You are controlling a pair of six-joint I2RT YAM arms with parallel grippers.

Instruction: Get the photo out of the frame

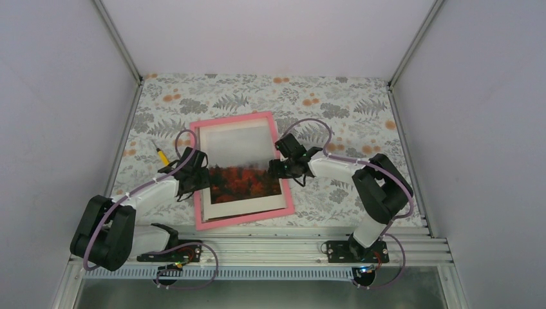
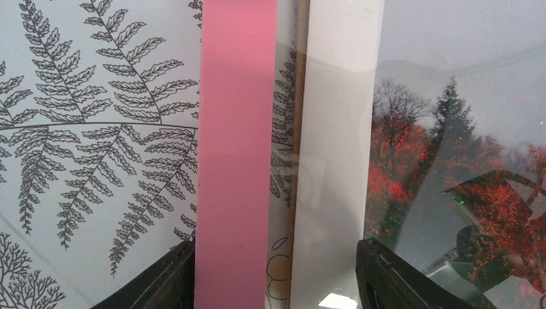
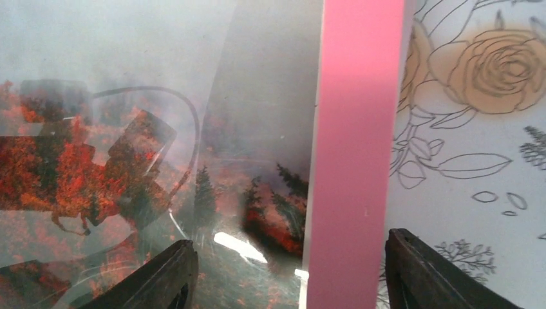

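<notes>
A pink frame (image 1: pixel 244 219) lies flat on the floral cloth, with the photo (image 1: pixel 241 168) of red-orange trees under grey mist inside it. My left gripper (image 1: pixel 196 172) is open at the frame's left side. In the left wrist view its jaws (image 2: pixel 275 252) straddle the pink rail (image 2: pixel 235 161) and the cream mat (image 2: pixel 335 161); a strip of cloth shows between rail and mat, and the photo (image 2: pixel 451 161) lies beyond. My right gripper (image 1: pixel 283 166) is open at the right side. Its jaws (image 3: pixel 290 244) span the pink rail (image 3: pixel 357 161) and the photo's edge (image 3: pixel 129 161).
A yellow screwdriver (image 1: pixel 161 156) lies on the cloth just left of the frame, close to my left arm. White walls close in the table on three sides. An aluminium rail (image 1: pixel 270 239) runs along the near edge by the arm bases.
</notes>
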